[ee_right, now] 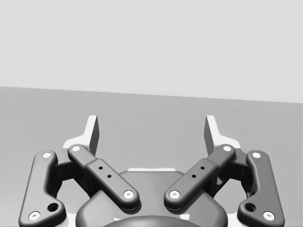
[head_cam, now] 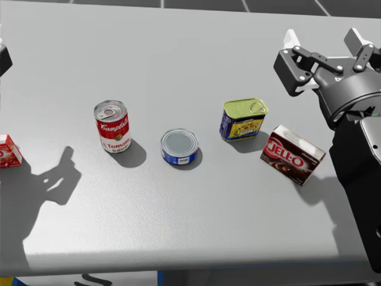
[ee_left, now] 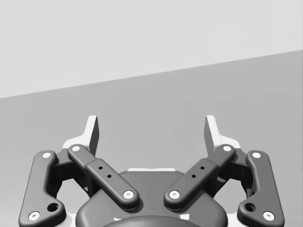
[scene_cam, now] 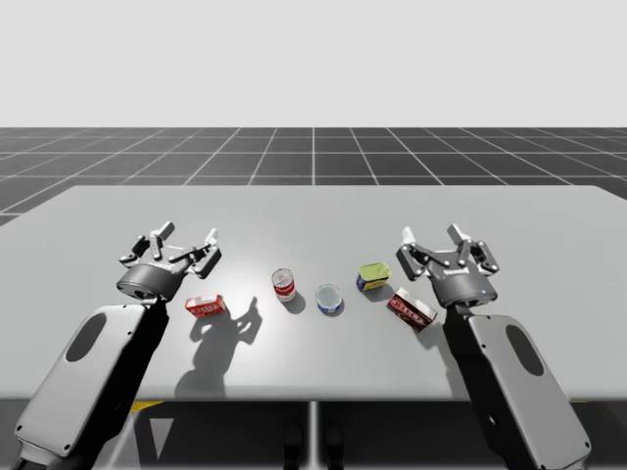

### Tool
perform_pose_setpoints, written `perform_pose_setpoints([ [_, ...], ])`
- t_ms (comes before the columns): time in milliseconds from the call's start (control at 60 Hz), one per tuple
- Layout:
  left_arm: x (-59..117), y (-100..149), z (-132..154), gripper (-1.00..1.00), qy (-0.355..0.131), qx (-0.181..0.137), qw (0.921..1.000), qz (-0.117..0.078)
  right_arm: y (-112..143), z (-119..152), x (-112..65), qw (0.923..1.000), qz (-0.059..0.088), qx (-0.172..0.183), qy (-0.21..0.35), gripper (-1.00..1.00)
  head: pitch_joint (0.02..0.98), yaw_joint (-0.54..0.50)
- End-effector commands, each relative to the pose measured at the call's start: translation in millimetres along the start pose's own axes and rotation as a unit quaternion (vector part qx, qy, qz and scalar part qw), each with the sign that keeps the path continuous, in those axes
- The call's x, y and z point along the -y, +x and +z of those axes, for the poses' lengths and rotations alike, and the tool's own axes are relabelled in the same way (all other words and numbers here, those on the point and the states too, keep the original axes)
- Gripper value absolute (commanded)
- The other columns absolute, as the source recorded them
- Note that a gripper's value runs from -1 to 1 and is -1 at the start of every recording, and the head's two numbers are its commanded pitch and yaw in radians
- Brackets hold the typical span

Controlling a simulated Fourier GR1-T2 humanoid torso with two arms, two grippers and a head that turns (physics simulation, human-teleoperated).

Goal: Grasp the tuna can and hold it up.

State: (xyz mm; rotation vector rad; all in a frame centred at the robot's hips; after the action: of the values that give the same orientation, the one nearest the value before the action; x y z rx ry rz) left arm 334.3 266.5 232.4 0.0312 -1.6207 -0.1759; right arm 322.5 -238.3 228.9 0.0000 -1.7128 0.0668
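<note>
Grey table (scene_cam: 549, 225) is seen under a blank pale backdrop, and everything rests on it. Near its middle the tuna can (head_cam: 179, 146) is stood on its base: a low round can with a blue wall and a silver lid, its axis upright, touched by nothing.

Near it on the left arm's side a taller red-and-white round can (head_cam: 112, 126) is set upright. On the right arm's side a blue squarish tin (head_cam: 244, 119) with a yellow-green lid is placed, and past that a dark red box (head_cam: 292, 154) is laid askew. A small red box (scene_cam: 205, 306) is found further off, near the left pincer (scene_cam: 186, 238).

Both pincers are held above the table, spread wide, with nothing between the fingers. The right pincer (scene_cam: 436, 240) is judged the nearer. From it the tuna can lies inward, towards the left arm, beyond the tin and the dark red box. A reach over those two and a descent across the lid is judged to be called for.
</note>
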Motion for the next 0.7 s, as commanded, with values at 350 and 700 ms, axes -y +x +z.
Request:
perform_pose_setpoints([
  [350, 2.4, 0, 1, -1.00, -0.003, 0.003, 1.0000, 0.000, 61, 91, -55.9, 0.9955, -0.033, -0.021, 0.086, -1.00, 0.857, -0.08],
  [700, 4.7, 2, 2, -1.00, -0.007, 0.017, 0.9998, 0.004, 35, 127, -91.1, 0.9725, -0.069, -0.085, 0.205, -1.00, 0.854, -0.08],
])
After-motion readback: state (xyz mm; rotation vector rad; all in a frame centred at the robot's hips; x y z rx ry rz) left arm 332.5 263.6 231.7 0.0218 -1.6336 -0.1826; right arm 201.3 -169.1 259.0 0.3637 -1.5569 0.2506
